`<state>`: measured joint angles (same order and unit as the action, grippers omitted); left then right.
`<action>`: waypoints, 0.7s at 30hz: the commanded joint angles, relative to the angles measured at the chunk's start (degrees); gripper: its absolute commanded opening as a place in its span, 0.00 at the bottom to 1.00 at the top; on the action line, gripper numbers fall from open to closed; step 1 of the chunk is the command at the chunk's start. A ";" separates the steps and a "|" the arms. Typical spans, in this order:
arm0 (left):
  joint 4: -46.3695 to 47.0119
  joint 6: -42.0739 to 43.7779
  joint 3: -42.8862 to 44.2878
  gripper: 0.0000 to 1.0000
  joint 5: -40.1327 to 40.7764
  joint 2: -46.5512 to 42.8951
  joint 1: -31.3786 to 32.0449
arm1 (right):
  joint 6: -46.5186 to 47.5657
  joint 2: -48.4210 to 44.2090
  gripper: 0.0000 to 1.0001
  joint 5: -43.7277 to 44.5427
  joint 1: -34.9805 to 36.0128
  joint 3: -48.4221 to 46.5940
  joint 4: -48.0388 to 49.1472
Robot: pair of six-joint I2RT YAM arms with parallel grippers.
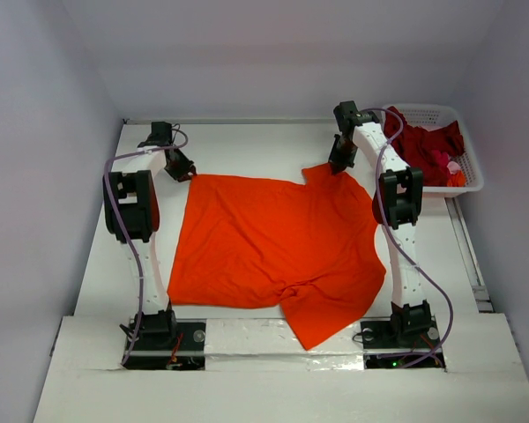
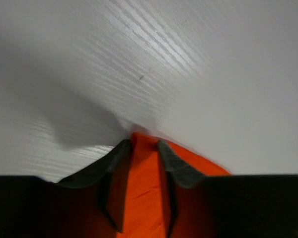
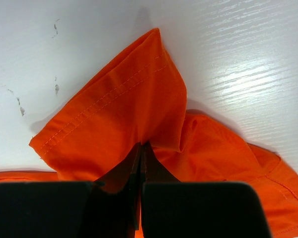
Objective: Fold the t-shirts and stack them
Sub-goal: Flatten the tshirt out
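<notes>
We find the orange t-shirt (image 1: pixel 273 247) flat on the desk (image 1: pixel 247 141), long axis left-right, nearward of both pincers: right pincer (image 3: pixel 140 146) pinches its far-right sleeve; left pincer (image 2: pixel 141 146), jaws narrow, straddles its far-left corner, grip uncertain.

Orange t-shirt (image 2: pixel 141 193) mostly in plain view, far-left corner at blurred left fingers (image 2: pixel 176 168), dark red t-shirts (image 1: pixel 419 145) heaped, number untellable

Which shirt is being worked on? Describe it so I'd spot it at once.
Start at the white table. The orange t-shirt lies spread across its middle. Unlike the dark red shirts heaped in the basket at the far right corner, it is bright and lies alone.
</notes>
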<state>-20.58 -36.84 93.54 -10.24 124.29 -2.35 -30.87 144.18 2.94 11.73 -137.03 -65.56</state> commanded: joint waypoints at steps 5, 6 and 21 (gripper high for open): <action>-4.20 0.80 2.26 0.00 0.66 1.13 -0.73 | -0.15 -2.50 0.00 -0.92 0.49 -1.83 1.14; -4.64 0.80 2.44 0.00 0.92 1.13 -0.73 | -0.15 -2.50 0.00 -1.01 0.49 -1.75 1.14; -10.27 2.82 -3.00 0.00 6.28 -6.95 -0.73 | -0.77 -14.79 0.00 -1.09 3.65 15.97 6.84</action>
<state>-26.89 -35.81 92.07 -7.46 122.43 -2.72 -31.29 136.42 2.52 13.52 -125.29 -62.76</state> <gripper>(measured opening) 0.007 0.009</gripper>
